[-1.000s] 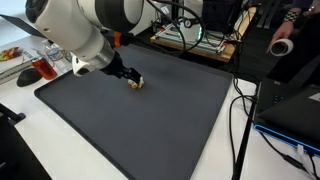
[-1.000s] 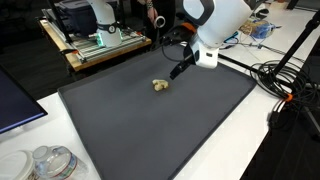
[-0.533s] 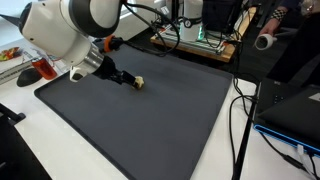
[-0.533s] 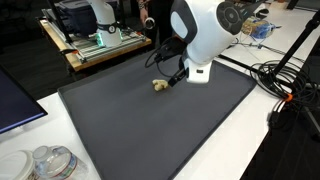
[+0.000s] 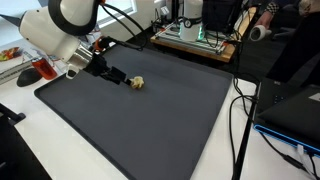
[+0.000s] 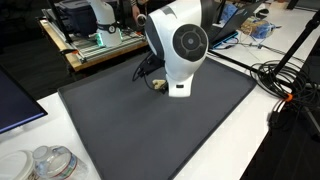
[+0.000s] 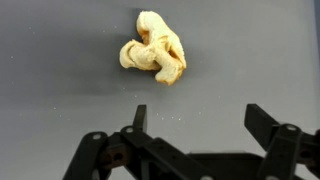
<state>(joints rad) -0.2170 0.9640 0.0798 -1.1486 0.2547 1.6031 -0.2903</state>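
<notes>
A small tan, knotted lump lies on the dark grey mat. It shows large in the wrist view, and only a sliver shows beside the arm in an exterior view. My gripper is open and empty, low over the mat, just beside the lump and apart from it. In the wrist view the two fingers stand spread below the lump with bare mat between them. The white arm hides the gripper in an exterior view.
Cables run along the mat's edge on the white table. A rack of electronics stands behind the mat. A red item and a plate sit beyond one corner. Clear containers stand at a near table corner.
The arm has turned; the gripper has come lower, still beside the lump. The lump has stayed in place on the mat.
</notes>
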